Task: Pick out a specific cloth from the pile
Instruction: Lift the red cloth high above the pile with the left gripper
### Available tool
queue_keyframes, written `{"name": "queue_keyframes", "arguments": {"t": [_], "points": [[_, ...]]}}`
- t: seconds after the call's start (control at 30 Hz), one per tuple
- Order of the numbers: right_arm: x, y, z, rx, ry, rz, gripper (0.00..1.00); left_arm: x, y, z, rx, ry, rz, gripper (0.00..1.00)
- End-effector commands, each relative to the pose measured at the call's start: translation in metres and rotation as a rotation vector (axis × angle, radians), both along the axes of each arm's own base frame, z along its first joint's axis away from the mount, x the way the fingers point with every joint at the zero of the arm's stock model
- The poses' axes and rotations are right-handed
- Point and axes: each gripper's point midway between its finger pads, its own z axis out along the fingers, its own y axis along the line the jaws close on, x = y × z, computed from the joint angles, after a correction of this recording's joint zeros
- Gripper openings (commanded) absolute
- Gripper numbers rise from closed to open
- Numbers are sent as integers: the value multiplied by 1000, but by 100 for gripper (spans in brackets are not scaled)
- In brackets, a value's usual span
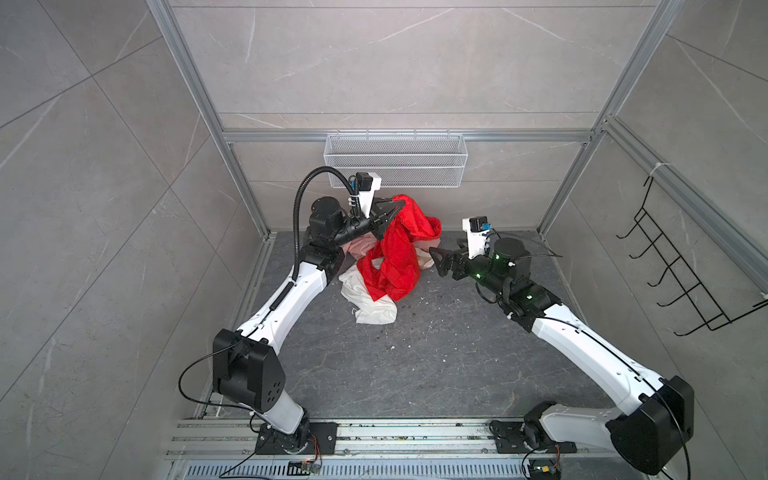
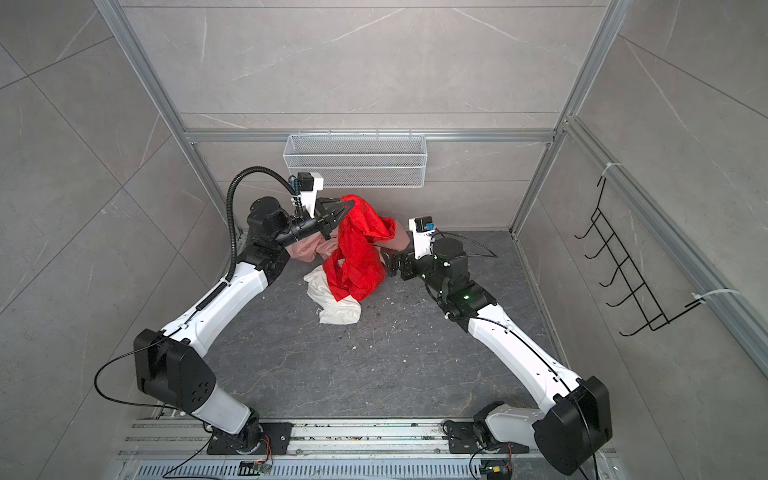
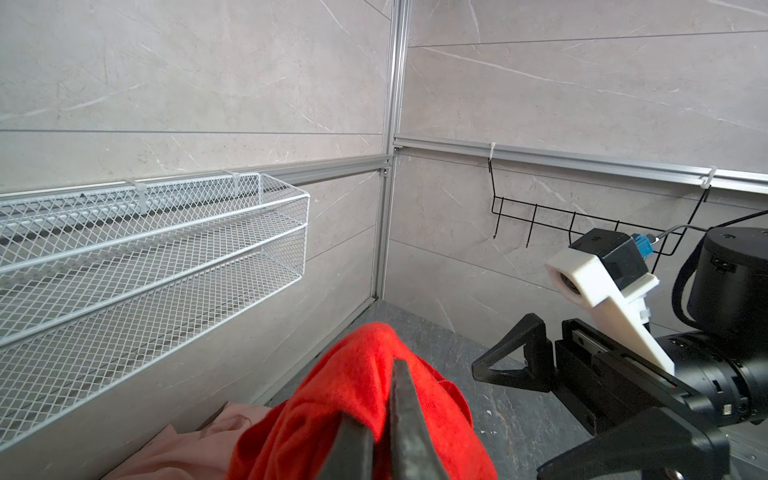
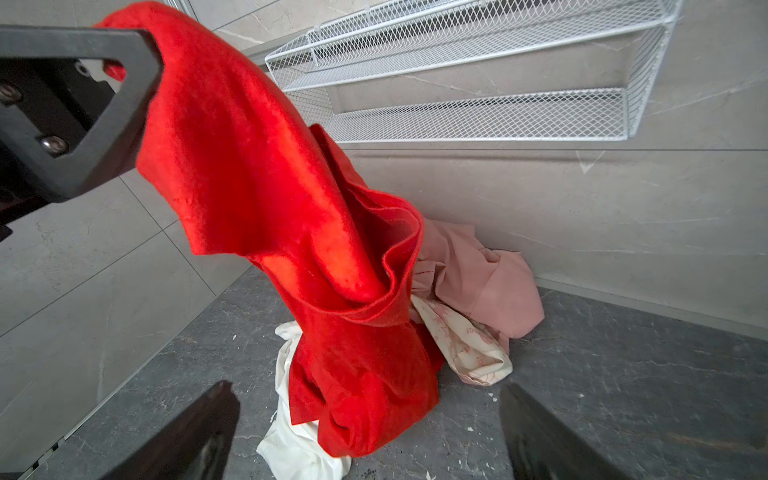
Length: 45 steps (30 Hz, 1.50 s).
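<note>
The cloth [image 1: 395, 249] [image 4: 266, 187] is bright red, thin and limp. It hangs as a long twisted drape, with rolled folds halfway down and a crumpled lower end. Its top corner is high, just under the white wire basket [image 1: 395, 162] on the back wall. Its lower end reaches down to the pile [image 1: 374, 305], over the white garment [image 4: 299, 449] on the dark desk [image 1: 415, 365]; whether it rests there or only brushes it cannot be told.

In both top views the cloth covers the pile's middle, and the left arm [image 1: 291, 291] hides part of the pink garment [image 4: 498, 282]. A cream printed piece [image 4: 465, 345] shows plainly only in the right wrist view. In the left wrist view the frame edge cuts off the cloth's lower part.

The left end effector [image 1: 397, 204] is clamped tight on the cloth's top corner, with red fabric bunched around its fingers [image 3: 405, 415]. The right end effector [image 1: 436, 262] holds nothing — its jaws stand wide apart, well above the desk and just beside the cloth's upper half
</note>
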Motion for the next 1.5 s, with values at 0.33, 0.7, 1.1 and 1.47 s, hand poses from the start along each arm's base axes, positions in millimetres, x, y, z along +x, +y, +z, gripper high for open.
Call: {"name": "queue_keyframes", "arguments": {"t": [0.33, 0.7, 1.1, 1.47], "points": [[-6, -1, 19, 39, -44, 6, 100, -53, 11, 92, -109, -246, -50, 0], [-9, -4, 19, 43, -44, -1, 100, -62, 14, 108, -119, -286, -51, 0], [-12, -6, 24, 50, -52, 0, 100, -73, 15, 130, -136, -331, -67, 0], [-14, -6, 32, 51, -67, 6, 100, -78, 14, 146, -155, -356, -76, 0]]}}
